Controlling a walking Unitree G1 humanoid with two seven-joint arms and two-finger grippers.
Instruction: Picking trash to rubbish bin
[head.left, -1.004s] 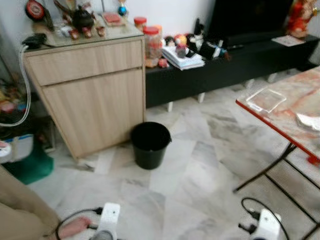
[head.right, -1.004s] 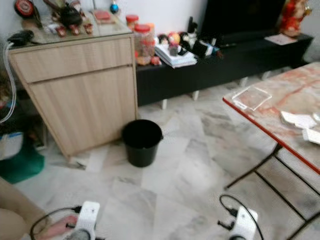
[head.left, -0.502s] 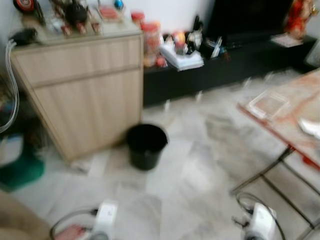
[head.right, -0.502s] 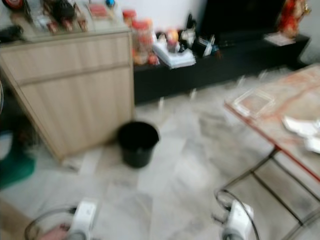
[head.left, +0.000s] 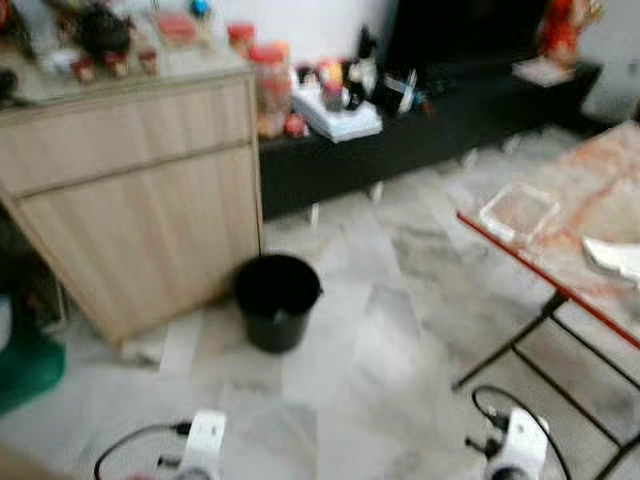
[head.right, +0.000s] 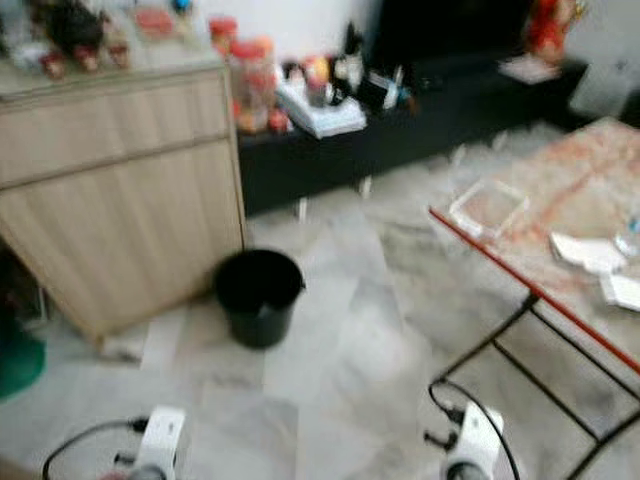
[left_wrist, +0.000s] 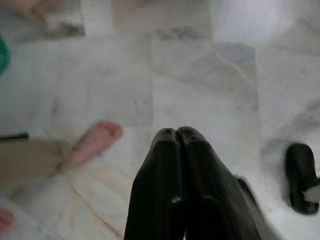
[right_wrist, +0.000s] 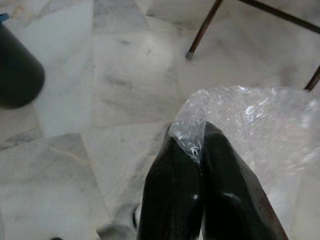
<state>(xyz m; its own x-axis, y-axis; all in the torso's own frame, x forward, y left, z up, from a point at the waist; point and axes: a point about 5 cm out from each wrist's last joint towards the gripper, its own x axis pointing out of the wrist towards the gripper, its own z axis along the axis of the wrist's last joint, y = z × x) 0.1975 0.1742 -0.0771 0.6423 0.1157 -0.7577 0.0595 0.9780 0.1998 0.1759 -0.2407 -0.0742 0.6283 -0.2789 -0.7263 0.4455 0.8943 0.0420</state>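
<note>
- Right wrist view: the right gripper (right_wrist: 194, 150) is pinching a sheet of clear bubble wrap (right_wrist: 260, 125) — its two black fingers (right_wrist: 172, 185) are pressing together on one corner, and the rest of the sheet is billowing out beyond and to one side of the tips, above the marble floor (right_wrist: 125, 90).
- In that same view the black rubbish bin (right_wrist: 17, 72) is sitting well apart from the fingers, at the picture's edge, and a dark leg of the counter (right_wrist: 202, 30) is meeting the floor beyond the wrap.
- Left wrist view: the left gripper (left_wrist: 176, 137) is hanging over the floor with its fingers (left_wrist: 162, 175) pressed together on nothing; a person's bare foot (left_wrist: 92, 142) is resting on the tiles near it.
- In the blurred head views the bin (head.left: 276, 300) is standing on the floor just beside the wooden cabinet (head.left: 140, 190), while the red-edged counter (head.left: 580, 230) is carrying a clear tray (head.left: 518, 212) and some white paper (head.left: 612, 257).
- Compared with a second ago, the whole scene is sitting further left in the head views — the camera is turning, while the bin is keeping its place by the cabinet; the person's foot by the left arm is no longer showing at the bottom edge.
</note>
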